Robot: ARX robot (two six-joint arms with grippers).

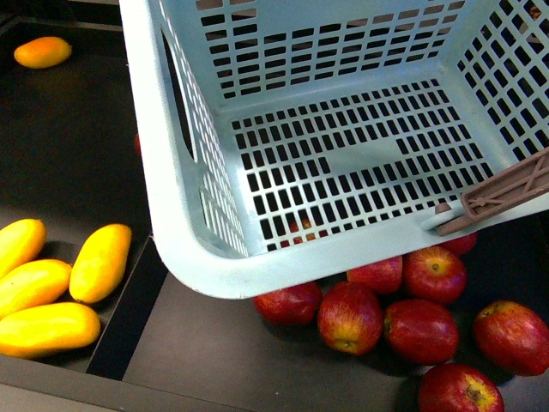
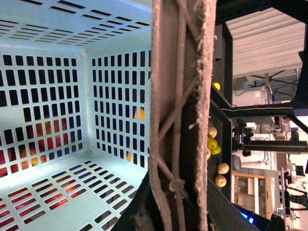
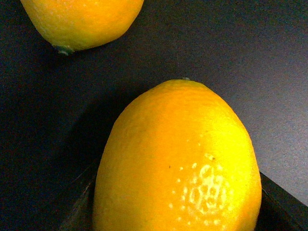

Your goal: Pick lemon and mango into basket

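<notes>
the left gripper is pinching the rim of the pale blue basket, jaws closed on the plastic. it is holding the basket tilted above the red apples, probably so fruit can be dropped in. the basket is sitting empty. four mangoes are lying at its 8 o'clock on the dark surface, and a lone lemon-like fruit is lying at 10 o'clock. only the right wrist view is showing a lemon filling the frame, with a second lemon near it. dark edges are flanking it, but i cannot tell whether the right gripper's jaws are gripping it. the left wrist view and the overhead view are showing the basket's inner walls.
</notes>
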